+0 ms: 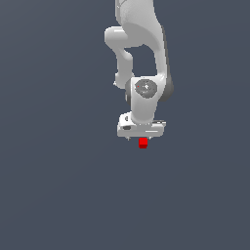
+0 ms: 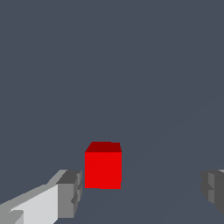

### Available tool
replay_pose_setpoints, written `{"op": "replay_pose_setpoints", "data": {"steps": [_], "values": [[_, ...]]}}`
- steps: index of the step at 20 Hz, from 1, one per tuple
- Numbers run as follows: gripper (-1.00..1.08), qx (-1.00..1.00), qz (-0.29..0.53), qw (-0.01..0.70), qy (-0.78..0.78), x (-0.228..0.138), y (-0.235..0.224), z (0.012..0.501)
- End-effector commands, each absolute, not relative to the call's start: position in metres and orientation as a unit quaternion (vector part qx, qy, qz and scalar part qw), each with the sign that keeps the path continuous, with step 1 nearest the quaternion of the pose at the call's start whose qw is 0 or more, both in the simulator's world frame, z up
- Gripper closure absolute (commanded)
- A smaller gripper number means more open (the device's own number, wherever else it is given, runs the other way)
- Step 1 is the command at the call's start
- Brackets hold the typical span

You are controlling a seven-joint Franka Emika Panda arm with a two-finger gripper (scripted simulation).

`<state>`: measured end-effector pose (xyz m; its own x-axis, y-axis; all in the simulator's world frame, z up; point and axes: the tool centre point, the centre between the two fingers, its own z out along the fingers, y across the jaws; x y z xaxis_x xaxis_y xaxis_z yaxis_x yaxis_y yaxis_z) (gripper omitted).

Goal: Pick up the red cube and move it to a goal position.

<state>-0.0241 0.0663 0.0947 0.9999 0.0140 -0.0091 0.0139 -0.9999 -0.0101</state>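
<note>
The red cube [image 1: 143, 142] is a tiny bright red cube that shows just under the white hand of my arm in the exterior view. In the wrist view the red cube [image 2: 103, 168] stands between my two grey fingers, close to one finger [image 2: 70, 192] and well apart from the other [image 2: 214, 190]. My gripper [image 2: 142, 190] is open and neither finger presses on the cube. In the exterior view my gripper [image 1: 140, 138] points straight down over the cube, and its fingertips are mostly hidden by the hand.
The flat dark grey-blue floor [image 1: 58, 195] runs all around the cube. The white arm [image 1: 141, 49] rises behind the hand toward the top of the exterior view. No other objects show.
</note>
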Motion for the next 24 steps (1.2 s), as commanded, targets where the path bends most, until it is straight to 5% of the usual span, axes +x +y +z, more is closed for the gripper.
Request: {"op": "replay_pose_setpoints", "data": {"steps": [1,15,16,24], "values": [[-0.92,-1.000,0.004,0.004,-0.005,-0.030,0.075,0.075],[-0.92,-1.000,0.000,0.000,0.002,-0.043,0.096,0.020],[1.08,-1.000,0.000,0.000,0.002,-0.043,0.096,0.020],[1.08,-1.000,0.000,0.000,0.002,-0.043,0.096,0.020]]}}
